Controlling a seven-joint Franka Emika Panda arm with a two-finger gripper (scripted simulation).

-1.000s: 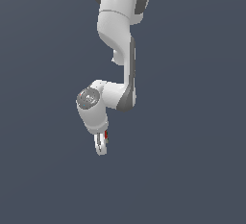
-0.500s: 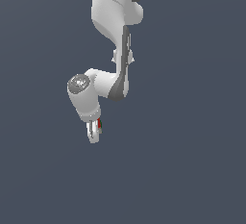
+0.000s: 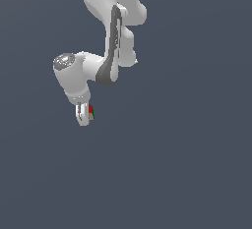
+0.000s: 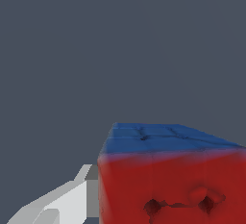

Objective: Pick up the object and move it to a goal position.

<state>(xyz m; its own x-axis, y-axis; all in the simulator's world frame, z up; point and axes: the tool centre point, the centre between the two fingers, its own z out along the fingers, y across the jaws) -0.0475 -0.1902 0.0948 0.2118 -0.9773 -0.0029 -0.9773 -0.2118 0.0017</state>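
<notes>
The object (image 4: 168, 180) is a small block with a red face bearing dark dots and a blue side, filling the near part of the wrist view. In the exterior view it shows as a red sliver (image 3: 91, 111) between the fingers of my gripper (image 3: 85, 117), which is shut on it. One white finger (image 4: 53, 204) shows beside the block. The arm hangs down from above, with the gripper pointing downward toward the exterior view's left of centre. No goal marker is visible.
A plain dark blue-grey background (image 3: 187, 164) surrounds the arm in both views. The white arm links (image 3: 108, 7) rise to the top edge of the exterior view.
The arm has swung toward the exterior view's left and clearly up, carrying the block with it. The grip on the block is unchanged.
</notes>
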